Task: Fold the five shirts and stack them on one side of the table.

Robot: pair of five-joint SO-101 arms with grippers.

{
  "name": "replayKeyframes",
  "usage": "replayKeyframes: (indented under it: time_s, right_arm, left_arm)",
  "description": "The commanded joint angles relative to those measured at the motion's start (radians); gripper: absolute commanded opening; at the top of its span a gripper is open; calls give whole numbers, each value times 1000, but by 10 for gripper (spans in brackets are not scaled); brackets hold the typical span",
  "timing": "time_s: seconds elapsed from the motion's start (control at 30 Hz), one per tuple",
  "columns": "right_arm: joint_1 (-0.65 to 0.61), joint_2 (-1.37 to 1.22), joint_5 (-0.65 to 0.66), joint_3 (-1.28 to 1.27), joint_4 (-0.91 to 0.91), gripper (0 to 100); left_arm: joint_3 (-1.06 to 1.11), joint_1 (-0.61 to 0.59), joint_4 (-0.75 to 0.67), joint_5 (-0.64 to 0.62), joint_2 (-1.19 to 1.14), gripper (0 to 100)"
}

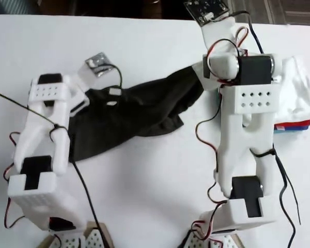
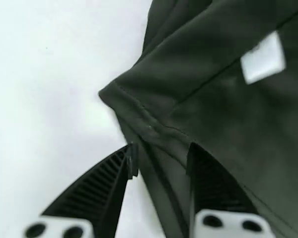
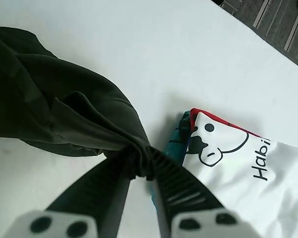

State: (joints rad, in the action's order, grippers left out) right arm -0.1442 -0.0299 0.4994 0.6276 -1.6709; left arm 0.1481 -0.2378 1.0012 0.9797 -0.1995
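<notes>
straddling a stitched edge of the black shirt (image 1: 139, 111), the left gripper (image 2: 161, 154) stood with its jaws apart, cloth between them but not pinched. the shirt lay rumpled across the middle of the white table (image 1: 144, 186), soft, light and limp, likely to sag and bunch; a seam or hem looked the surest hold. the right gripper (image 3: 141, 167) had its jaws clamped on a gathered bunch of it. folded shirts (image 1: 301, 98) sat stacked at the table's right edge.

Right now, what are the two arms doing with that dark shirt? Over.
Right pincer shut on black shirt. Left pincer open astride its hem. Folded stack lies close by; nothing blocking.
</notes>
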Motion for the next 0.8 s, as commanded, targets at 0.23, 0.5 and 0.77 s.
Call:
replayKeyframes:
  time_s: [0.23, 0.5, 0.77]
  right_arm:
    - [4, 61, -3, 3, -5, 19]
    - [4, 53, -3, 3, -7, 19]
    - [4, 53, -5, 3, -7, 19]
  left_arm:
    - [-104, -26, -94, 51, -198, 181]
    - [-326, -21, 72, 23, -284, 181]
    - [-444, 20, 212, 0, -276, 181]
